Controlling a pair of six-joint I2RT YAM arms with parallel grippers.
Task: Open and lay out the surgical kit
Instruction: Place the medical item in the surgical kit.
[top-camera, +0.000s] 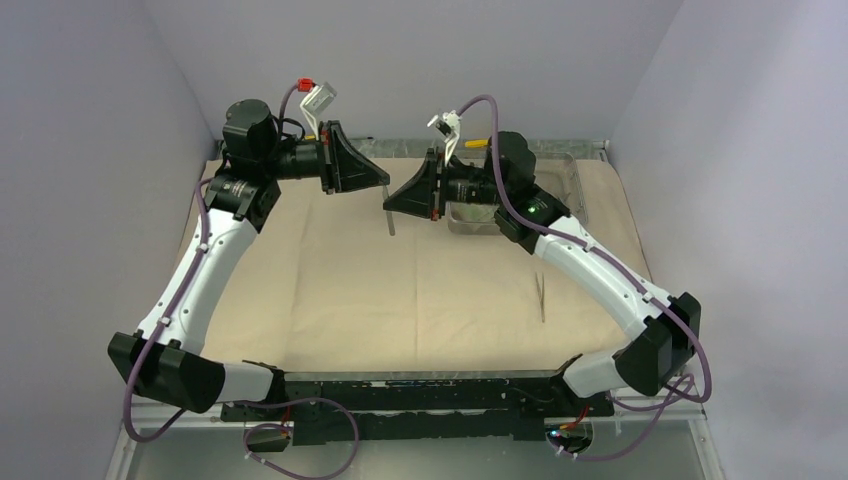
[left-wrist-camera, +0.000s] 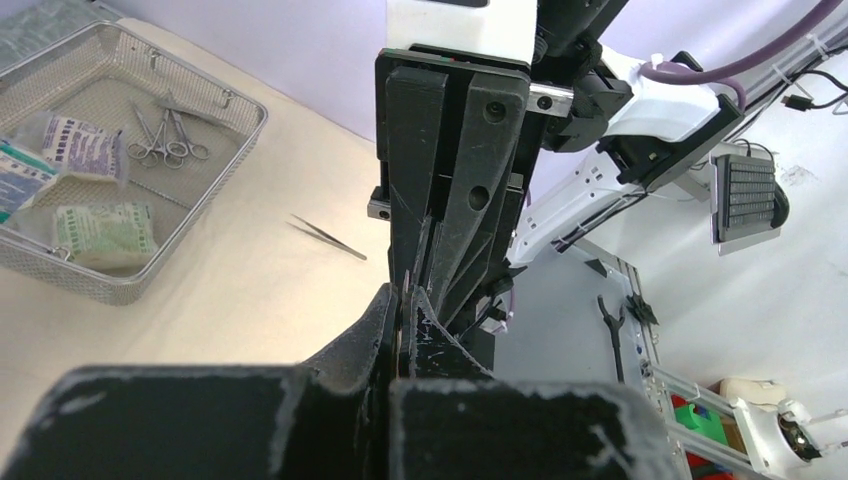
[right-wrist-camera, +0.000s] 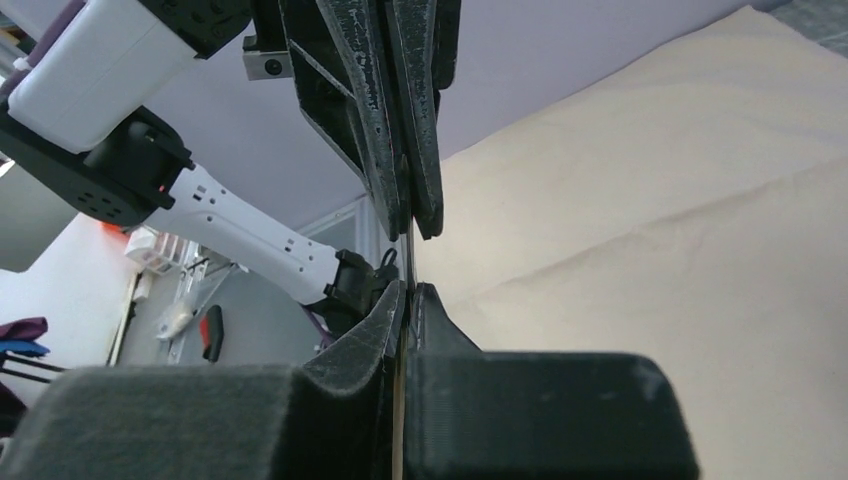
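Observation:
The beige wrap cloth (top-camera: 420, 290) lies spread flat over the table. The silver mesh tray (left-wrist-camera: 205, 195) stands at its back right, holding steel clamps (left-wrist-camera: 165, 140) and three printed packets (left-wrist-camera: 105, 232). One pair of tweezers (top-camera: 541, 298) lies loose on the cloth. Above the cloth's middle, my left gripper (top-camera: 388, 182) and right gripper (top-camera: 386, 203) meet tip to tip. Both are shut on the same thin steel instrument (top-camera: 391, 218), which hangs upright between them. In the wrist views it shows as a thin strip between the left fingertips (left-wrist-camera: 385, 310) and the right fingertips (right-wrist-camera: 390, 305).
In the top view the right arm (top-camera: 590, 265) hides most of the tray. Purple walls close in the back and both sides. A black metal rail (top-camera: 420, 395) runs along the near edge between the arm bases. Beyond the table lies a black wrench (left-wrist-camera: 612, 335).

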